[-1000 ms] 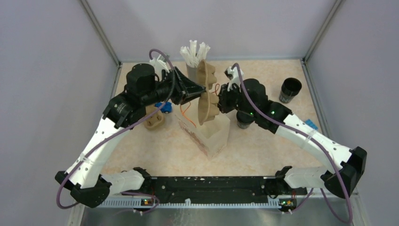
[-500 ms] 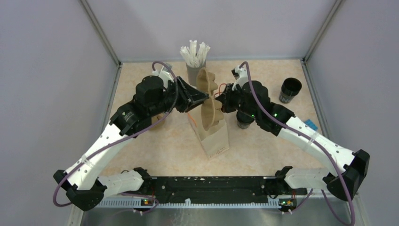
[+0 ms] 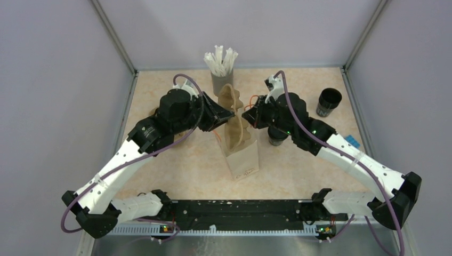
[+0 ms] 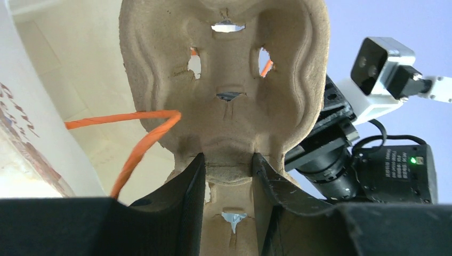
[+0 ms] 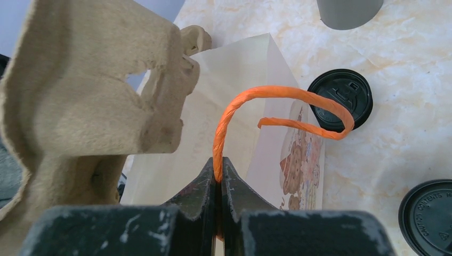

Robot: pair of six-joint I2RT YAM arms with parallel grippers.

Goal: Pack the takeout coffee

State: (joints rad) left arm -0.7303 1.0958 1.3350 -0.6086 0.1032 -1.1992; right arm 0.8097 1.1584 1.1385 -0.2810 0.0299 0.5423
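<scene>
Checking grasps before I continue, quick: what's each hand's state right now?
Left hand: closed on the pulp cup carrier.
Right hand: closed on the orange bag handle.

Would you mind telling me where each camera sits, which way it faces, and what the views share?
Top external: above and behind the bases, looking down on the table; the left arm and right arm meet over the paper bag.
Left wrist: on the left arm, looking along the left gripper, clamped on the pulp cup carrier; the right arm behind.
Right wrist: on the right arm, looking down past the right gripper, shut on the bag's orange handle; black lid beyond.
Shared: all three show carrier and bag.
</scene>
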